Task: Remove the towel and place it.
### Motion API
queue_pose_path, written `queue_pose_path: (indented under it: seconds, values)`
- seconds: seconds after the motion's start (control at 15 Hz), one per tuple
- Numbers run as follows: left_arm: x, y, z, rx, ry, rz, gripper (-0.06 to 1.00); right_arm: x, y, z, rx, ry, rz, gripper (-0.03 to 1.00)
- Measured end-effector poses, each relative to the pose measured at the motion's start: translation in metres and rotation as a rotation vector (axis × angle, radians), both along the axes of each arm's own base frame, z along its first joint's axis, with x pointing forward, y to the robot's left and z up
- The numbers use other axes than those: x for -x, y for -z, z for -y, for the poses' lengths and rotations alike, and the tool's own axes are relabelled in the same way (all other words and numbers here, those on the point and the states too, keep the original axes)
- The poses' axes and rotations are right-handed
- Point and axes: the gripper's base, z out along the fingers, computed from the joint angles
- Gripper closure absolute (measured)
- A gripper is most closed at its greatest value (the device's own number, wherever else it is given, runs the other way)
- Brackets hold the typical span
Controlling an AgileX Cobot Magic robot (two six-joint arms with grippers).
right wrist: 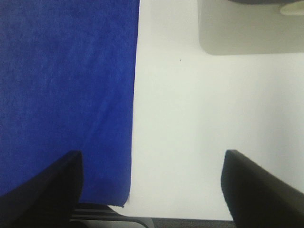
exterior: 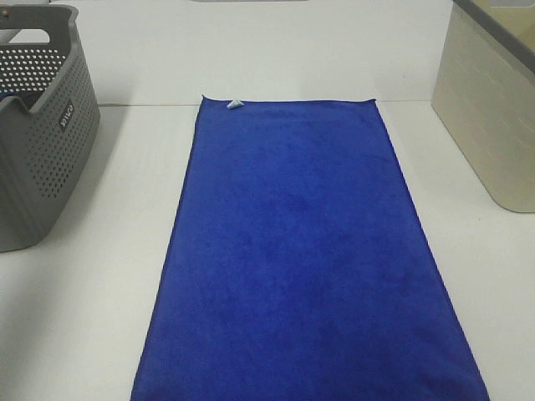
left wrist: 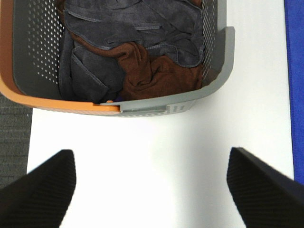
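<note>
The royal-blue towel point(exterior: 297, 259) lies spread flat down the middle of the white table, with a small white tag point(exterior: 233, 104) at its far left corner. Neither arm shows in the exterior high view. My left gripper point(left wrist: 152, 190) is open and empty above bare table, facing the grey basket point(left wrist: 218, 61); the towel's edge point(left wrist: 295, 85) shows at one side. My right gripper point(right wrist: 152, 187) is open and empty above the towel's near right corner point(right wrist: 66, 95), one finger point(right wrist: 42, 190) over the cloth, the other over bare table.
The grey perforated basket point(exterior: 38, 159) stands at the left, holding dark grey and brown cloths point(left wrist: 142, 52). A beige bin point(exterior: 489, 117) stands at the far right and shows in the right wrist view point(right wrist: 251, 28). The table's near edge shows below the towel corner.
</note>
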Motion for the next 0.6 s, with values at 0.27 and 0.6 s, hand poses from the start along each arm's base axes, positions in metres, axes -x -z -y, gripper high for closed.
queue_pose_path:
  seconds: [0.27,0.6]
  values:
    - [0.054,0.020,-0.001,-0.032,-0.003,0.056,0.13,0.064,0.040,-0.004,0.006,-0.004,0.013,0.19]
    - [0.099,0.059,-0.006,-0.107,-0.023,0.093,0.13,0.120,0.084,-0.005,0.036,0.002,0.093,0.19]
